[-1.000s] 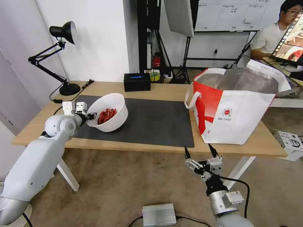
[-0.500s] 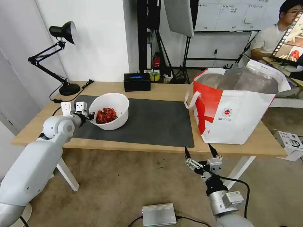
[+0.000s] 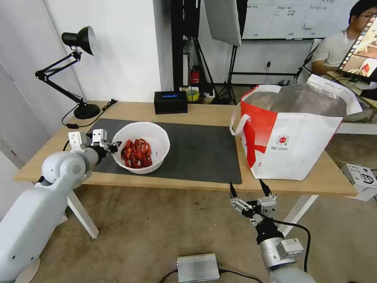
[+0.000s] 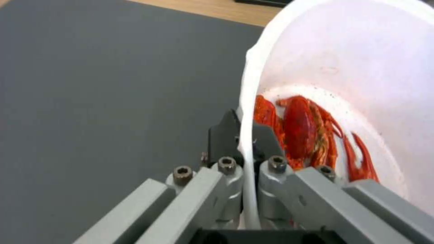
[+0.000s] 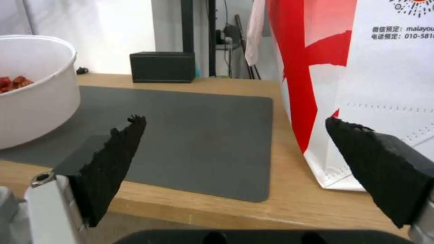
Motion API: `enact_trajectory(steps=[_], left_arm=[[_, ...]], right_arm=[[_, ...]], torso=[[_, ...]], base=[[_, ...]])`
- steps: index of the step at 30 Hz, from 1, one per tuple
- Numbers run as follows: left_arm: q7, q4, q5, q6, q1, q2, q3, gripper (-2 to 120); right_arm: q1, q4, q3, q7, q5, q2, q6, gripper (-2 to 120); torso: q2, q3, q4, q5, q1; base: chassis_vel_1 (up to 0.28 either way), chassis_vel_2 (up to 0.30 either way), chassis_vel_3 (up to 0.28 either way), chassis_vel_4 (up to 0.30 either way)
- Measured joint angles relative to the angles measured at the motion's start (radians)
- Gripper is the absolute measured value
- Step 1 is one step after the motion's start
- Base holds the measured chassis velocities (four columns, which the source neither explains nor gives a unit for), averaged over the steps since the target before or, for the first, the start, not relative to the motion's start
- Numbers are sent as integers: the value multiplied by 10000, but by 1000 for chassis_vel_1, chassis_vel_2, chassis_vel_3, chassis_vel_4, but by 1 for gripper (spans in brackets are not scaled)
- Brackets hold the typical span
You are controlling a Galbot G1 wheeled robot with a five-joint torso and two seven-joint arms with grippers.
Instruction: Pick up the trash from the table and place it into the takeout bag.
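Light wood table point(image 3: 196, 112) carries a dark grey mat point(image 3: 196, 153), with the red-and-white takeout bag point(image 3: 290, 133) standing at its right end. On the mat's left part, the left gripper point(image 3: 114, 146) pinches the left rim of the white bowl of red crayfish shells point(image 3: 141, 151), one finger inside, one outside. The right gripper point(image 3: 248, 188) is held level in front of the table's front edge, fingers spread wide, holding nothing.

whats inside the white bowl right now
Red crayfish shells lie piled in the white bowl, which the left hand pinches at its rim. Whatever lies under the pile is covered. One finger reaches inside the wall beside them.
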Motion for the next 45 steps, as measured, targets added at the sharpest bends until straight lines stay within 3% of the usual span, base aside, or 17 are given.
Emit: enact_trajectory(steps=[12,29,45], left_arm=[[-692,-768,-1129,138,-546,-254,661,0],[-782,-2048,-1556,88,-1545,-804,2042,0],[-723,-2056,-1588,-137,-3483,-2577,3819,0]], right_arm=[[0,0,0,0,0,0,0,99],[0,0,-1,0,0,0,0,99],[0,0,0,0,0,0,0,99]], torso=[[0,0,-2,2,0],[0,0,-2,2,0],[0,1,-4,3,0]], base=[[0,0,0,0],[0,0,0,0],[0,0,0,0]])
